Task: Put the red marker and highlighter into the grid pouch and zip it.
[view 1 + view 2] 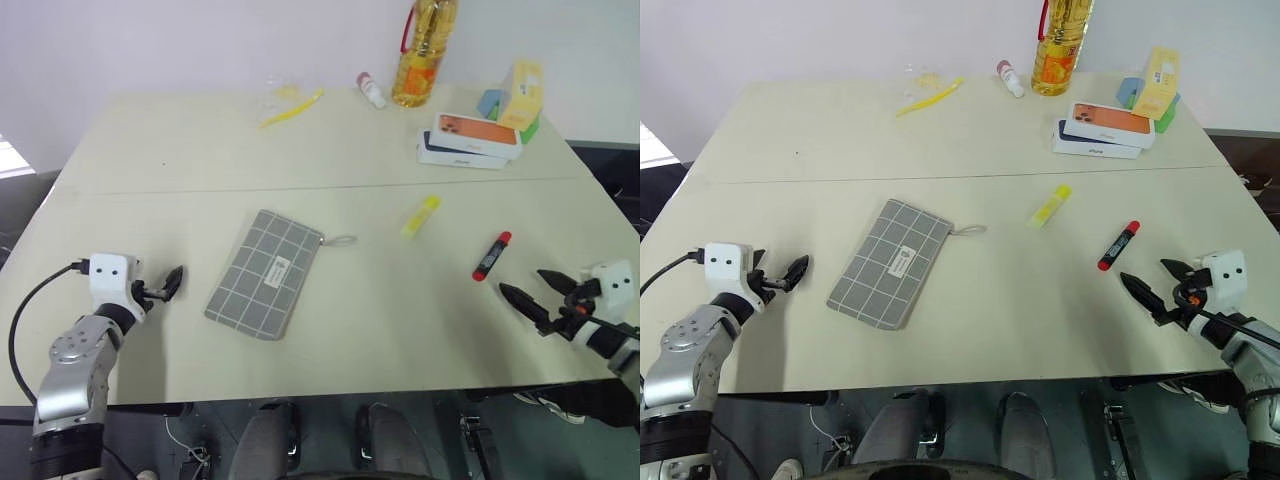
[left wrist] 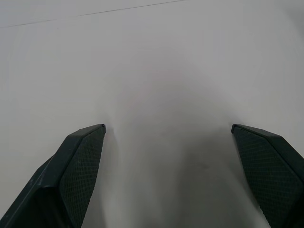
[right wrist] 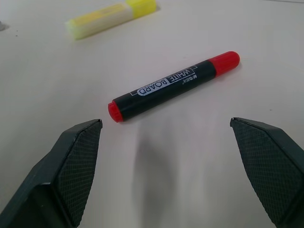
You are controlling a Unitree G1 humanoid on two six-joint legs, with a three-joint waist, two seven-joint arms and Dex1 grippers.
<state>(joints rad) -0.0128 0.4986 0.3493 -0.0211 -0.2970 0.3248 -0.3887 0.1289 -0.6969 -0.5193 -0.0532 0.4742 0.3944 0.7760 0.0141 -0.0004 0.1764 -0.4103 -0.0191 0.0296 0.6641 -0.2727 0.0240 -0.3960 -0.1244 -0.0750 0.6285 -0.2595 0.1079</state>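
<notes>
The grid pouch [image 1: 265, 272] lies flat near the middle of the table, its grey zipper pull loop [image 1: 340, 241] pointing right. Right of it lies the yellow highlighter [image 1: 421, 216], and further right the red marker [image 1: 492, 255], black in the body with red ends. My right gripper [image 1: 522, 282] hovers open just in front of the marker [image 3: 173, 88], with nothing between its fingers; the highlighter [image 3: 111, 18] lies beyond it. My left gripper [image 1: 165, 285] is open over bare table left of the pouch and a short way from it. Its fingers [image 2: 80, 156] hold nothing.
Along the far edge stand an oil bottle [image 1: 425, 45], stacked phone boxes [image 1: 470, 140] and small coloured cartons [image 1: 520, 95]. A small white bottle with a red cap [image 1: 371, 90] and a long yellow stick [image 1: 290, 108] lie there too. A seam crosses the table [image 1: 200, 185].
</notes>
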